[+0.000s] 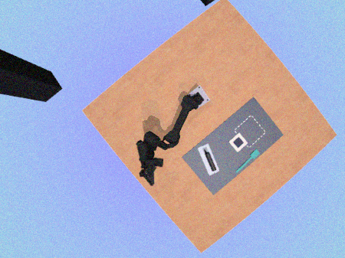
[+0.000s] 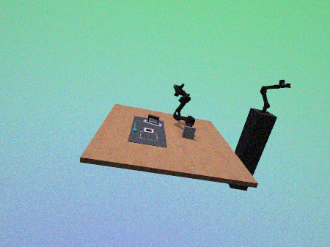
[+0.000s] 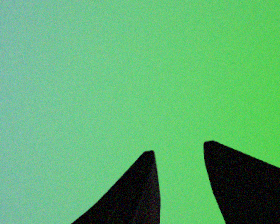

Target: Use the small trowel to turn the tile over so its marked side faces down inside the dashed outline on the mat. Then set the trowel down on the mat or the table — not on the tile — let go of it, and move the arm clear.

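We're looking at a gripper [image 1: 147, 174] [image 2: 177, 89] [image 3: 179, 156] held high, well apart from the tile [image 1: 238, 142] [image 2: 148, 130], and the fingers stand a modest way apart with nothing between them. The wrist view gives us only background past the fingertips, so that camera offers no help with aim at this pose.

There's our tile, lying on the mat [image 1: 222, 174] [image 2: 161, 143], its pale border and dark centre upward; we take that as the marked face, so the flip looks to be all ahead of us. The dashed outline [image 1: 253, 132] [image 2: 148, 135] is right beside the tile, its near edge seeming to run in under one corner. On another side of the tile, a little apart, lies the teal trowel [image 1: 254, 154] [image 2: 135, 127], free on the mat.

We judge the next job is fetching that trowel, and here's the first danger: this narrow gap could knock the slim handle instead of straddling it, so we'd want the fingers wider. A grip off the handle's middle could let the blade twist under load. Then the tile: push too flat and it may simply skate away from the blade; lift too fast and it may tip over outside the outline, or drop back face up. Watch the black-handled fixture [image 1: 209, 160] [image 2: 153, 117] too, on the tile's arm-ward side; a low approach could clip it.
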